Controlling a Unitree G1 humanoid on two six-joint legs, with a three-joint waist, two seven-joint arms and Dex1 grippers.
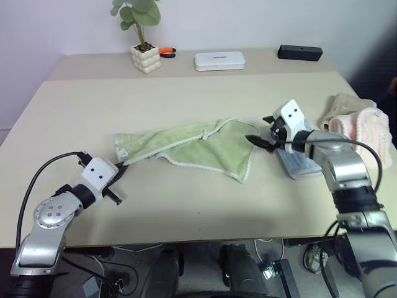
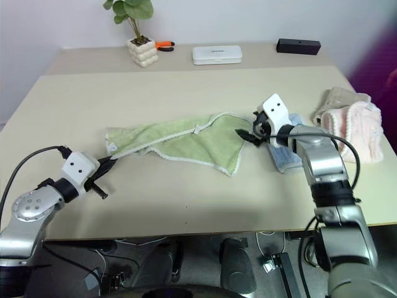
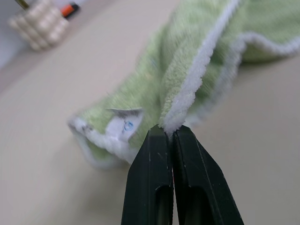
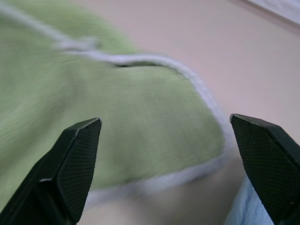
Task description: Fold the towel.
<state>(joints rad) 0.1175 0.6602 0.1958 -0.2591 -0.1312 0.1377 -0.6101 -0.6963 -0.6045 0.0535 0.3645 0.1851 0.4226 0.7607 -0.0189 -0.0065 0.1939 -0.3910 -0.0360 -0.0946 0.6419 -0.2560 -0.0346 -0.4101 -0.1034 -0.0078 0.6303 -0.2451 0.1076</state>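
Towel fold: securing corners
Left gripper (image 3: 172, 133) fingers pinching light green terry towel (image 1: 192, 146) edging as anchor; right gripper (image 4: 164, 164) fingers gaping wide, nearing opposite corner.

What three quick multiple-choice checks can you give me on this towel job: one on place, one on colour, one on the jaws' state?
1. Where does the folded blue towel lie?
A. Under the right gripper, beside the green towel's right edge
B. By the potted plant
C. At the table's near left corner

2. What colour is the green towel's edging?
A. Orange
B. White
C. Black

3. How do the left gripper's jaws stand?
A. Wide open above the table
B. Shut on nothing
C. Shut on the towel's edge

Answers:
1 A, blue cloth shows just beneath the right arm's wrist.
2 B, the left wrist view shows a white hem.
3 C, the black fingers pinch the white hem.
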